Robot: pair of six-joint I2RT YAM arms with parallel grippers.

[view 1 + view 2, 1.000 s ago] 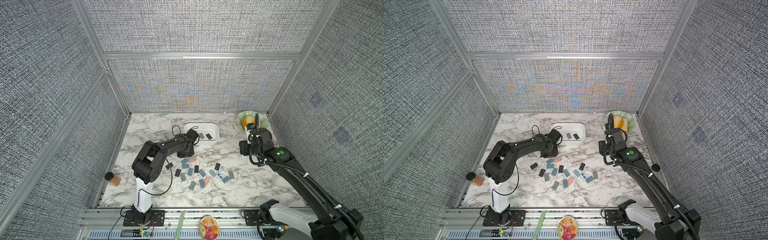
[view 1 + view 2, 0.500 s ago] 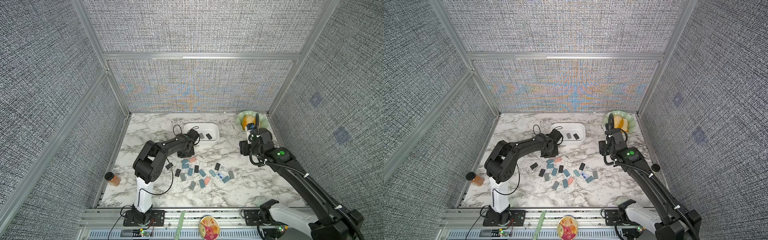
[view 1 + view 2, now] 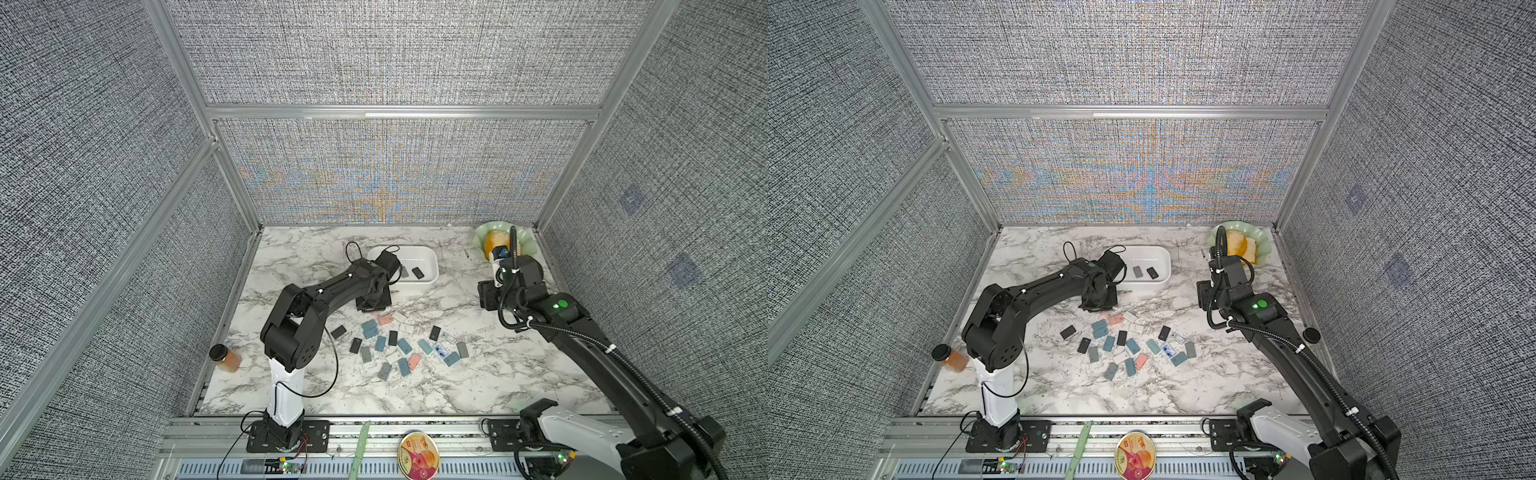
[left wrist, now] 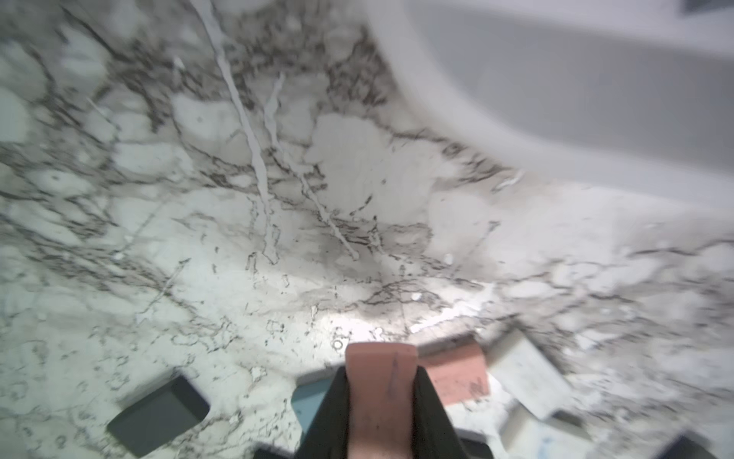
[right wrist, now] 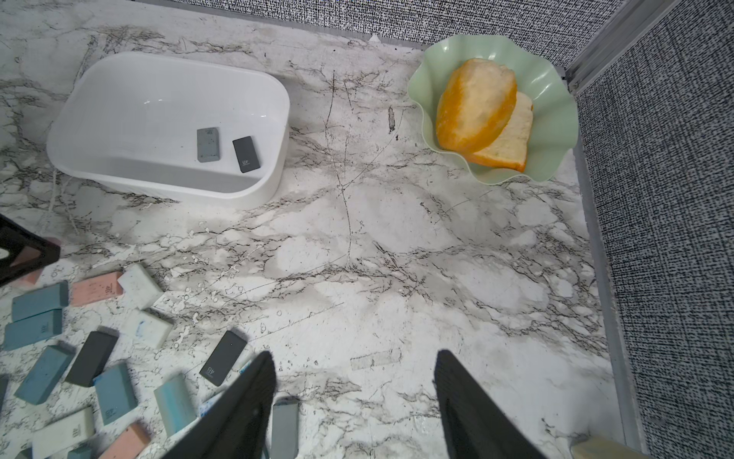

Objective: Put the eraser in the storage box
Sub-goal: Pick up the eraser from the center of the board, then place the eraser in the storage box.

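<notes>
Left jaws clamp pink eraser (image 4: pixel 380 381) lengthwise, end protruding beyond tips.

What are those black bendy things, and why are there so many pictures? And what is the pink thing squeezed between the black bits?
Those are two robot arms, the left arm and the right arm. Each ends in a two-fingered pincher called a gripper. Both top views look down from a camera high above. The close-up pictures come from a small camera on each wrist. On the marble table lie many loose erasers, a white storage box with a grey eraser and a black eraser inside, and a green dish of bread. The left gripper is shut on a pink eraser. The right gripper is open and holds nothing.
</notes>
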